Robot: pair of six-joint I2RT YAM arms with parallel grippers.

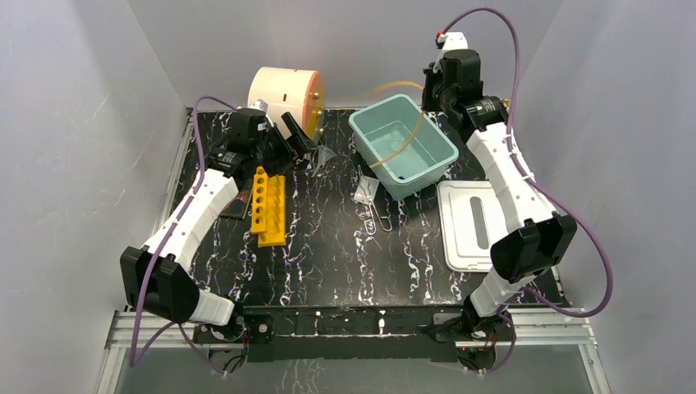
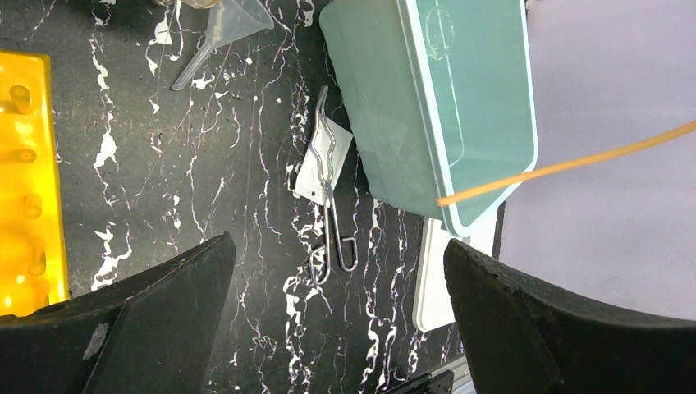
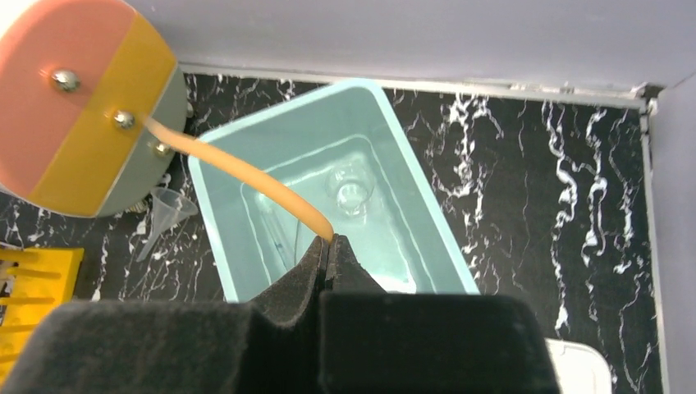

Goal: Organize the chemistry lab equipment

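My right gripper [image 3: 330, 240] is shut on the tan rubber tube [image 3: 238, 176] partway along its length and holds it above the teal bin [image 3: 410, 185]. The tube stretches toward the cream drum. A small glass dish [image 3: 349, 190] lies in the bin. In the top view the tube [image 1: 417, 127] hangs in a loop over the bin [image 1: 439, 148] from my right gripper [image 1: 428, 90]. My left gripper [image 1: 289, 141] is open and empty above the yellow tube rack [image 1: 268, 203]. Its wrist view shows the rack [image 2: 29, 180], a clear funnel [image 2: 222, 33] and metal tongs [image 2: 328, 197] between its fingers [image 2: 164, 312].
The cream drum with the orange face [image 1: 287, 94] stands at the back left. A white lid [image 1: 468, 222] lies flat to the right of the bin. The tongs [image 1: 377, 215] and the funnel [image 1: 324, 156] lie on the black marbled table [image 1: 328, 263]. Grey walls close in on three sides.
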